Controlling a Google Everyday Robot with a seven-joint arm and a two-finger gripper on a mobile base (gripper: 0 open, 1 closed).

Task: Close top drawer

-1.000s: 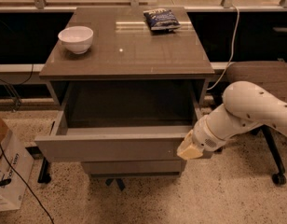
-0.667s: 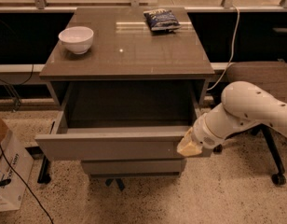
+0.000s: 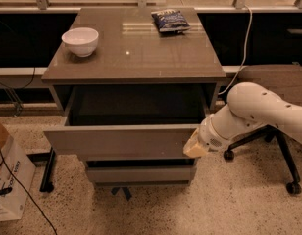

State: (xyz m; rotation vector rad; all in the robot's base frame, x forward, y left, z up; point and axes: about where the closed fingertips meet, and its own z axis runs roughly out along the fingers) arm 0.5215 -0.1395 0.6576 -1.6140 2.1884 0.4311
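The top drawer (image 3: 119,142) of the grey-brown cabinet stands pulled out, its flat front facing me and its dark inside showing. My gripper (image 3: 196,147) sits at the right end of the drawer front, touching or nearly touching it. The white arm (image 3: 259,111) reaches in from the right.
A white bowl (image 3: 80,41) and a dark snack bag (image 3: 170,20) lie on the cabinet top (image 3: 134,53). A lower drawer front (image 3: 141,173) shows below. A cardboard box (image 3: 9,180) stands at the left. Chair legs with castors (image 3: 283,165) stand at the right.
The gripper has stayed at the right end of the drawer front. The drawer stands a little less far out than before.
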